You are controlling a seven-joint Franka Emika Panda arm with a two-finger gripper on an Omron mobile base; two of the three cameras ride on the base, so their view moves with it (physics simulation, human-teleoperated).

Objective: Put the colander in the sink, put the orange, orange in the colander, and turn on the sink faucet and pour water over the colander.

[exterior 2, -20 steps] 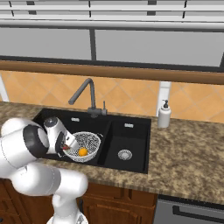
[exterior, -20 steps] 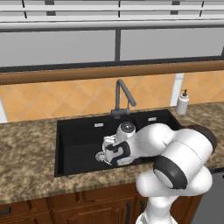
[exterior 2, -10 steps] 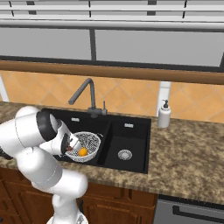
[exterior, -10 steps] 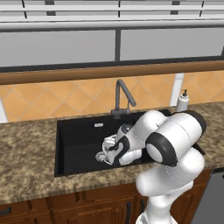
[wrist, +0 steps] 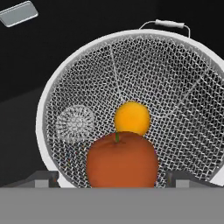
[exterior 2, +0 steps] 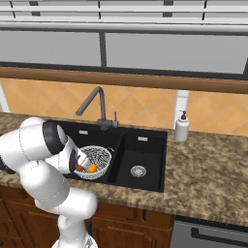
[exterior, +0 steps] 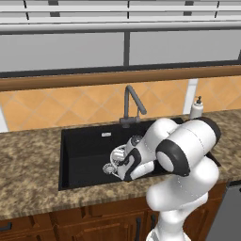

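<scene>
The speckled colander (wrist: 131, 87) sits in the large basin of the black sink (exterior: 80, 146), and also appears in the left base view as colander (exterior: 116, 154) and the right base view as colander (exterior 2: 99, 157). Two oranges lie inside it. The yellower orange (wrist: 132, 117) rests near the middle, with the reddish orange (wrist: 122, 159) in front of it. My gripper (wrist: 113, 178) is open, its fingertips (wrist: 43, 177) standing wide on either side of the reddish orange with a gap at each side. The sink faucet (exterior: 132, 101) stands behind the basin with a dry spout; water is out of view.
A white soap bottle (exterior 2: 182, 127) stands on the granite counter (exterior 2: 213, 169) right of the sink. The smaller basin (exterior 2: 140, 160) with its silver drain lies right of the colander. A tiled wall and window run behind the counter.
The jaws have spread wider. The reddish orange now rests in the colander beside the yellower one. The arm has shifted slightly over the basin.
</scene>
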